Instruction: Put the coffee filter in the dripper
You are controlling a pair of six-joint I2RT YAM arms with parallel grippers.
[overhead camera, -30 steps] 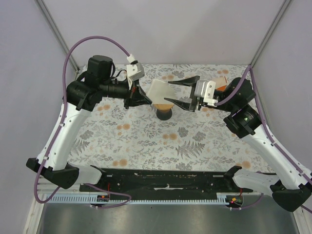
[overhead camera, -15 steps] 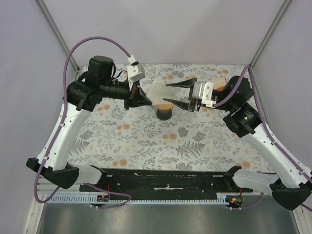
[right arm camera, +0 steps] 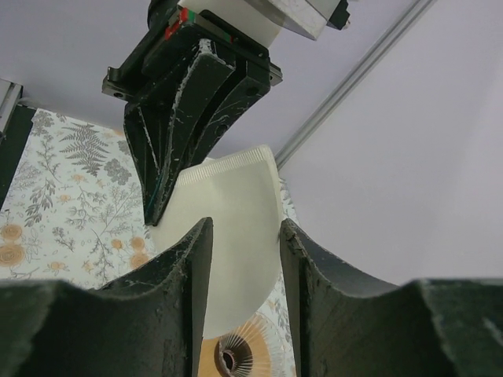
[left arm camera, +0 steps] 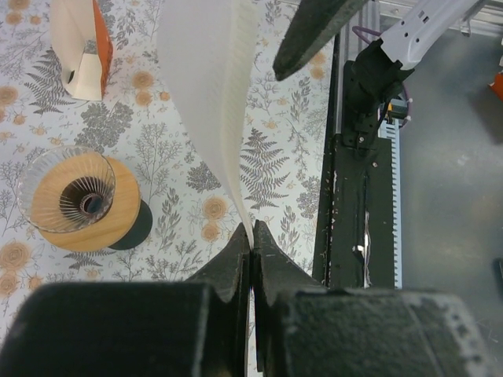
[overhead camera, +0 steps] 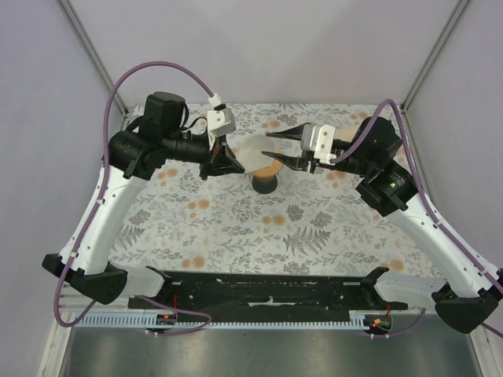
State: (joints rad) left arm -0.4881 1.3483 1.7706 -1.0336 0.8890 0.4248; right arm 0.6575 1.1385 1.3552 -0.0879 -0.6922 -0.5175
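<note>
Left wrist view: I see left gripper (left arm camera: 251, 239) pressed together, pinching edge of thin white paper cone filter (left arm camera: 208, 102), held in air. Round orange-brown dripper (left arm camera: 78, 204) stands apart on floral table (left arm camera: 291, 181), orange-and-white box (left arm camera: 78, 47) beyond. Right wrist view only: right gripper (right arm camera: 244, 236) spread, filter between fingers, contact unclear. Top view: left arm (overhead camera: 110, 204), right arm (overhead camera: 428, 228) stretched inward, meeting over dripper.

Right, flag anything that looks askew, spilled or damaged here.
Nothing spilled or damaged. The thin white paper filter merely bows where the left gripper pinches its edge; the round orange-brown dripper stands upright and empty.
</note>
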